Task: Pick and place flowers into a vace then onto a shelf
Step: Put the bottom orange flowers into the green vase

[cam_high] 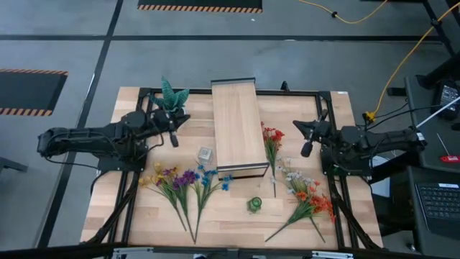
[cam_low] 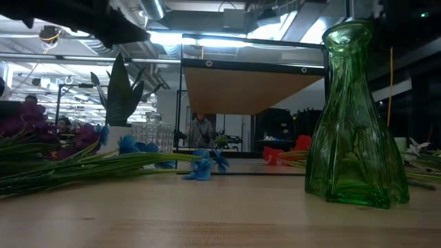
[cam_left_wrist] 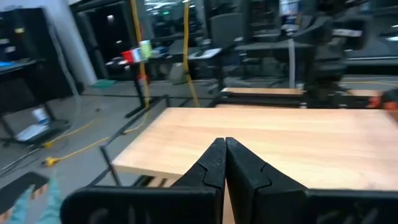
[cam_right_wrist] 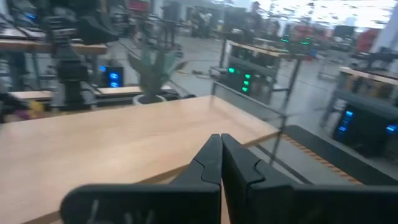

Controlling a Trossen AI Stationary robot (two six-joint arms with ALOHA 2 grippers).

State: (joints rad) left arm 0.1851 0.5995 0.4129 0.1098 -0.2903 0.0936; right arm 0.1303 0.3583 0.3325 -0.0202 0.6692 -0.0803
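Note:
The pale wood shelf (cam_high: 235,126) stands at the table's middle. Purple, yellow and blue flowers (cam_high: 183,180) lie flat to its near left, also in the low view (cam_low: 69,158). Red-orange flowers (cam_high: 272,140) lie by its right side, with a white and red bunch (cam_high: 305,194) nearer. A green glass vase (cam_high: 254,204) (cam_low: 355,117) stands upright near the shelf's near end. My left gripper (cam_high: 172,137) (cam_left_wrist: 224,146) hovers left of the shelf, shut and empty. My right gripper (cam_high: 305,149) (cam_right_wrist: 220,140) hovers right of it, shut and empty.
A small clear glass vase (cam_high: 205,153) (cam_low: 151,134) stands by the shelf's left side. A spiky green plant in a white pot (cam_high: 171,96) sits at the far left, close to the left gripper. Black frame rails (cam_high: 338,180) run along the table's sides.

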